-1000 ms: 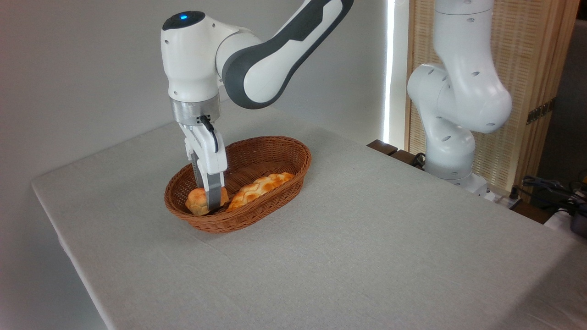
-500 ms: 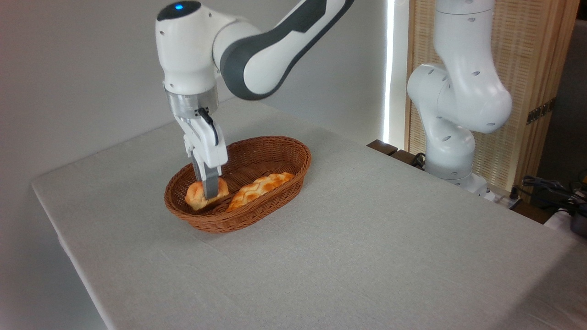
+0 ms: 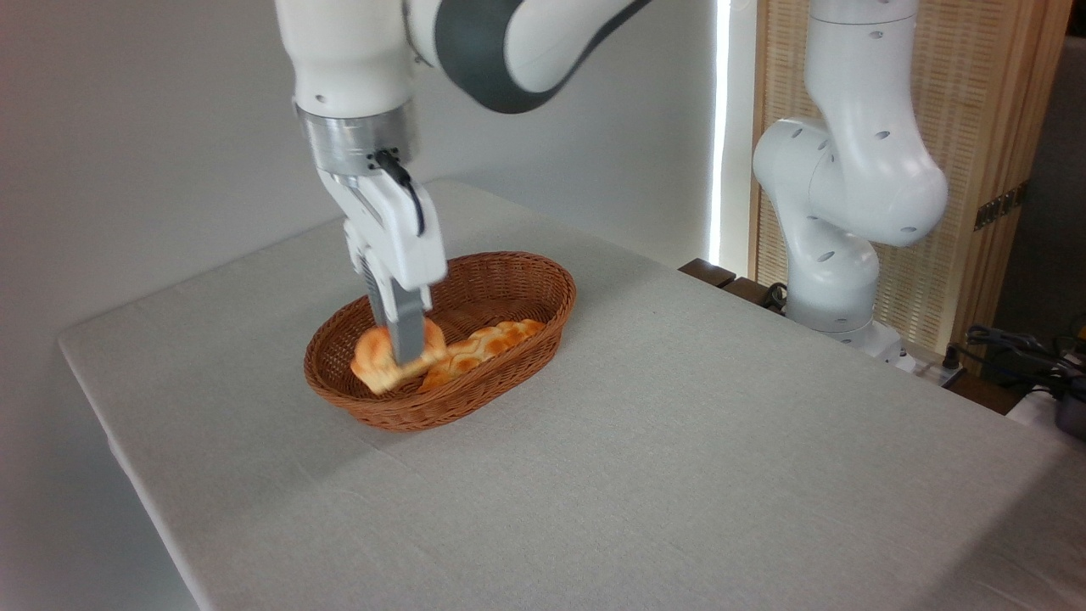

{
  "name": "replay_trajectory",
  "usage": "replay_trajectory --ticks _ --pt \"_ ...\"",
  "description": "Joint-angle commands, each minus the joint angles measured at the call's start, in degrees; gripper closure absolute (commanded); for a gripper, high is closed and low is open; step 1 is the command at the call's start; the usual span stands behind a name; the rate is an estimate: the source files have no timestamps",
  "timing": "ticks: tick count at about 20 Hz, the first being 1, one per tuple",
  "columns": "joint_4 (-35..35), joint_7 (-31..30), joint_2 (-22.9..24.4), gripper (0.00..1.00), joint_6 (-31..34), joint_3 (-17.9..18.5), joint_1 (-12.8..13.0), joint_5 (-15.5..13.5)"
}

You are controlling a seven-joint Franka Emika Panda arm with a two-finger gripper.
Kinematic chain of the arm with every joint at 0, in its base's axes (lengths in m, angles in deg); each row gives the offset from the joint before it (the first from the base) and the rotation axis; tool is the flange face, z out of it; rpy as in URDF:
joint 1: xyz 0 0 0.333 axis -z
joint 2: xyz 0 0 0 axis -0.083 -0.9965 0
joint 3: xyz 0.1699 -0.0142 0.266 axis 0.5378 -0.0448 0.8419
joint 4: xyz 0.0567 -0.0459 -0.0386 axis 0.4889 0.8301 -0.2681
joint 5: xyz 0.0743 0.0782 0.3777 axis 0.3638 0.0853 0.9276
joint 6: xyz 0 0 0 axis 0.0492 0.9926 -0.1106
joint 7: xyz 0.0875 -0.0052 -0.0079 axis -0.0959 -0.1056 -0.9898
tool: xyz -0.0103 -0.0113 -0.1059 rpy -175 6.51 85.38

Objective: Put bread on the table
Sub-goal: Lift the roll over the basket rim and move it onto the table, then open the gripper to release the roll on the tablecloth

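The bread (image 3: 373, 363), a small round golden-orange bun, hangs well above the floor of the brown wicker basket (image 3: 509, 271), blurred by motion. My gripper (image 3: 405, 352) points down from above and is shut on the bread, its near grey finger crossing the bun's front. The table (image 3: 679, 441), under a light grey cloth, spreads around the basket.
A longer braided golden loaf (image 3: 484, 346) lies in the basket to the right of the bun. The arm's white base (image 3: 836, 255) stands at the table's back right, with cables (image 3: 1018, 348) beyond it. The table's left edge (image 3: 119, 441) drops off.
My gripper has risen and shifted slightly right with the bread held in it, lifting the bun off the basket floor.
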Motion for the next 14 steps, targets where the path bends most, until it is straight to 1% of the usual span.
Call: replay_trajectory --ticks 1,3,4,5,6,7,8,10,13,14 --pt "0.21 4.38 -0.52 0.79 0.37 2.54 0.15 4.52" --pt "0.56 4.03 -2.01 0.7 -1.29 2.46 0.15 7.16" --pt "1.08 4.03 -2.28 0.6 -2.52 2.19 0.15 7.25" --pt "2.31 4.2 -2.54 0.47 -4.36 1.84 0.15 7.52" --pt "3.62 4.29 -2.55 0.43 -7.16 1.67 0.15 7.87" --pt "5.12 4.38 -2.55 0.32 -10.23 1.66 0.15 8.22" --pt "6.7 4.38 -2.55 0.24 -12.88 1.66 0.23 8.31" --pt "8.2 4.38 -2.55 0.08 -14.66 0.97 0.23 8.57" --pt "8.47 4.38 -2.72 0.0 -14.66 0.78 0.23 8.66" --pt "8.39 4.38 -2.72 0.0 -14.66 0.78 0.23 8.66"
